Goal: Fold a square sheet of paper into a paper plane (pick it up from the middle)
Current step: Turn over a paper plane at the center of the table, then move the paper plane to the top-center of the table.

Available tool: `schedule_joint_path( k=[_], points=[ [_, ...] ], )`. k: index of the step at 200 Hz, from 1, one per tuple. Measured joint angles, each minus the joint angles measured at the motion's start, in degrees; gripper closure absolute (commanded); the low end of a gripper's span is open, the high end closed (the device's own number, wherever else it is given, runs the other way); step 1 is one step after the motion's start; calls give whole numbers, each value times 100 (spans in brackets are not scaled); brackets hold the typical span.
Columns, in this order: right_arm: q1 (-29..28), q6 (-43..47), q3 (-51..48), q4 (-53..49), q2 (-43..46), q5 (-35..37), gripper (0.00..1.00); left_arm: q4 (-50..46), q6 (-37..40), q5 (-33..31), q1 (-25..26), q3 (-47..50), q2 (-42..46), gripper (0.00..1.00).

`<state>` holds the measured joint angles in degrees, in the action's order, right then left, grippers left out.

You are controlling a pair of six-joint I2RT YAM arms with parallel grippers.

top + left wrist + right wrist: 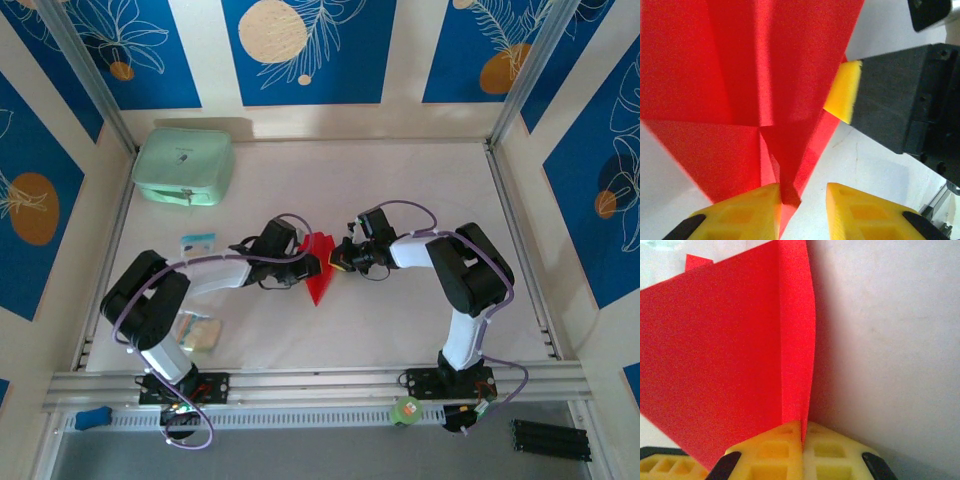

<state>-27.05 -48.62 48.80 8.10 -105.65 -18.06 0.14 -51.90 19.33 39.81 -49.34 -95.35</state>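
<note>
Clamping an edge of the paper plane [318, 272], the right pincer [802, 432] faces the left pincer [802, 195], narrowly parted around a corner.

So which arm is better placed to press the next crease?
Probably the left: the left gripper stands open around an edge of the paper plane, free to press, while the right gripper is shut on it.

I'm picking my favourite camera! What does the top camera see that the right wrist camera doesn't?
From the top: the mint-green rectangular case and the whole bright red folded paper dart with its sharp tip. From the right wrist: the right gripper, yellow pads pinched shut on the dart's edge, close up. Both: red paper, white table.
</note>
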Motion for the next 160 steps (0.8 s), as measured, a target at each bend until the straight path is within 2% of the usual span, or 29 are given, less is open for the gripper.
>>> schedule_joint_path(
  k=[108, 160],
  points=[
    [0, 0, 39, -17, -7, 0, 98, -1106, 708, -645, 417, -758, -540, 64],
    [0, 0, 39, -17, -7, 0, 98, -1882, 1099, -1320, 699, -1377, -748, 63]
  ],
)
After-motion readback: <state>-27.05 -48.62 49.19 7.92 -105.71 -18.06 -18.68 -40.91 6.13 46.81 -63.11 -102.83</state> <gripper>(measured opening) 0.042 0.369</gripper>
